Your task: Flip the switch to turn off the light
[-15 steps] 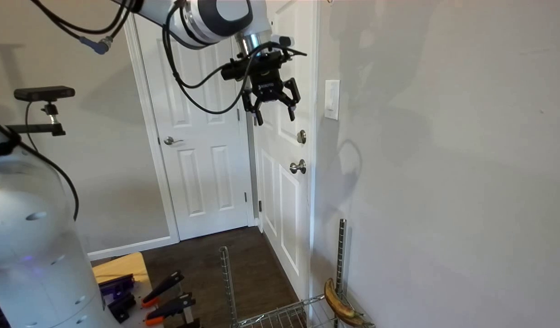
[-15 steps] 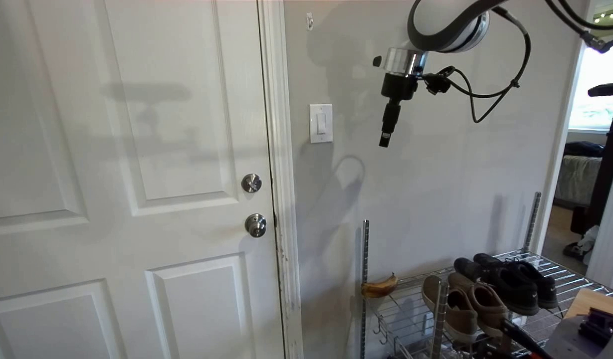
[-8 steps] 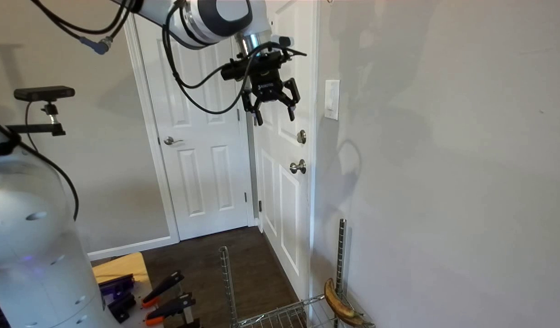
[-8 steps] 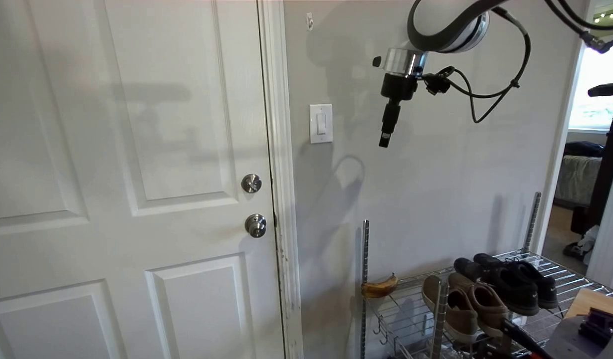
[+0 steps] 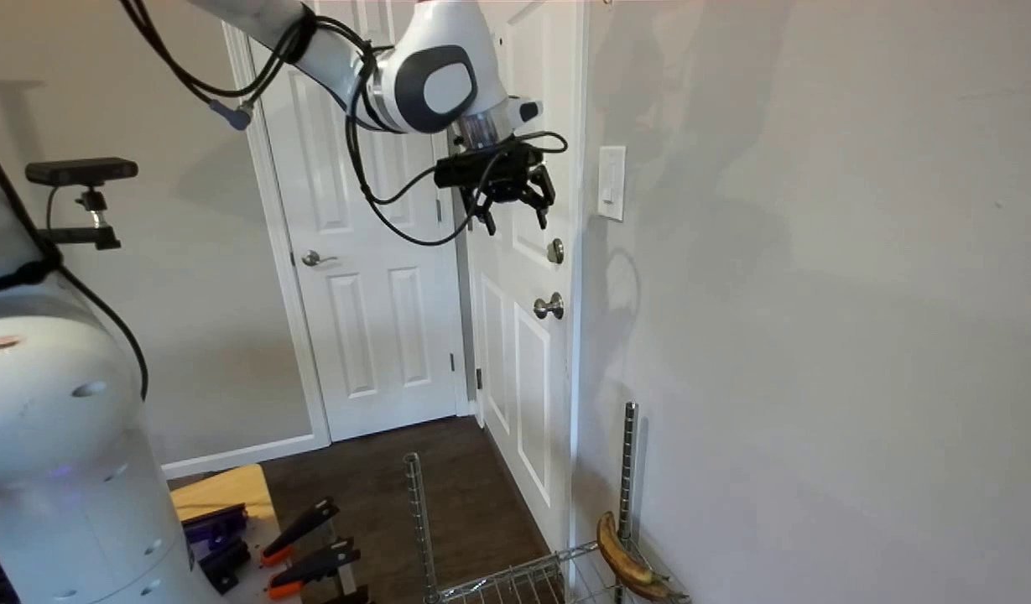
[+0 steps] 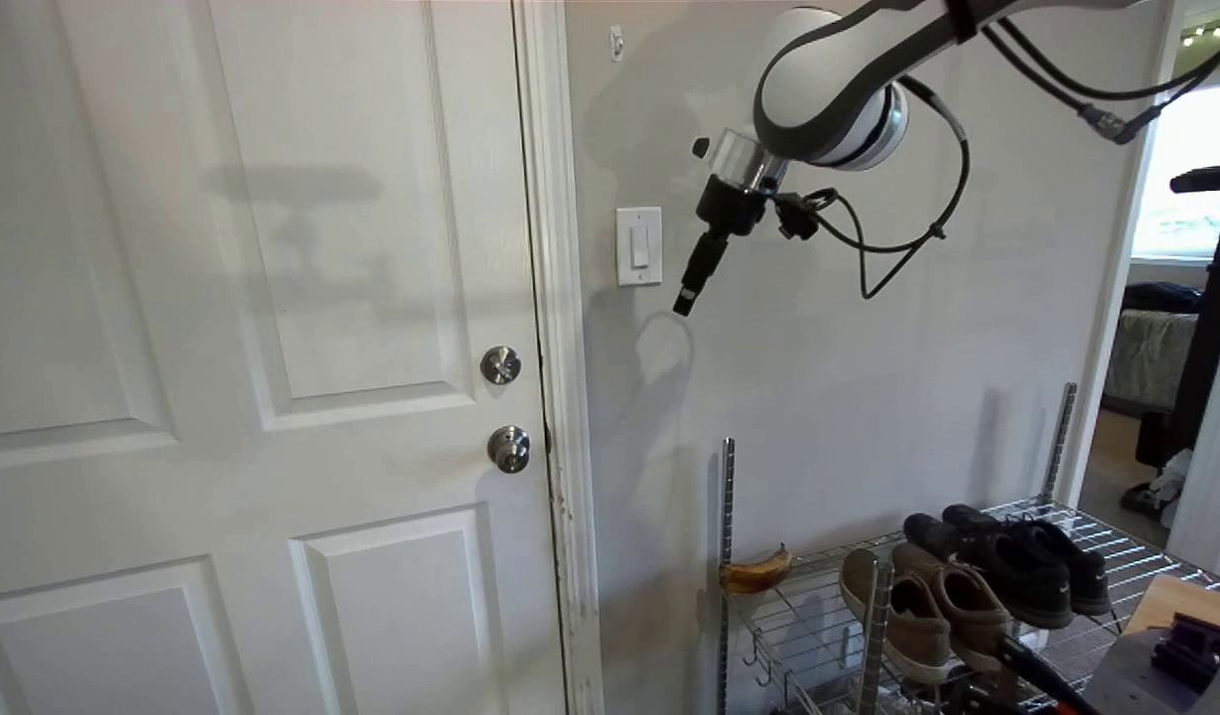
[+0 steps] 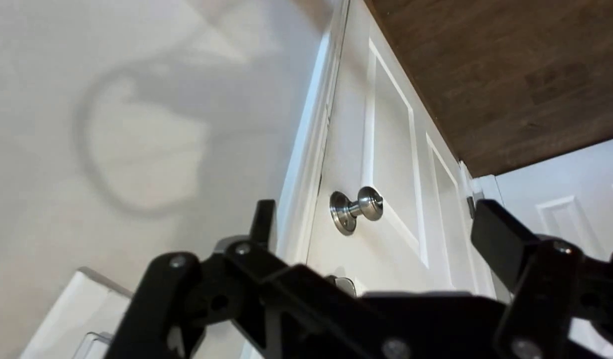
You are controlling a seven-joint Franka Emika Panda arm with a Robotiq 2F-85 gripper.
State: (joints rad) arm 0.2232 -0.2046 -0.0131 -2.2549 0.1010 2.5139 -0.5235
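Hanging With Jaws Parted

In an exterior view, the black 2-finger gripper point(image 6: 683, 306) appears edge-on; the wrist view shows its jaws spread apart. Both exterior views show the whole white rectangular switch plate point(image 6: 639, 246), wall-mounted beside white vertical door trim point(image 6: 558, 298); the wrist view crops it, lower left.

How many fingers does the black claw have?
2 on the gripper: in the wrist view, one finger at picture left, another finger at right, spread apart. In an exterior view, the nearer finger mostly hides the other.
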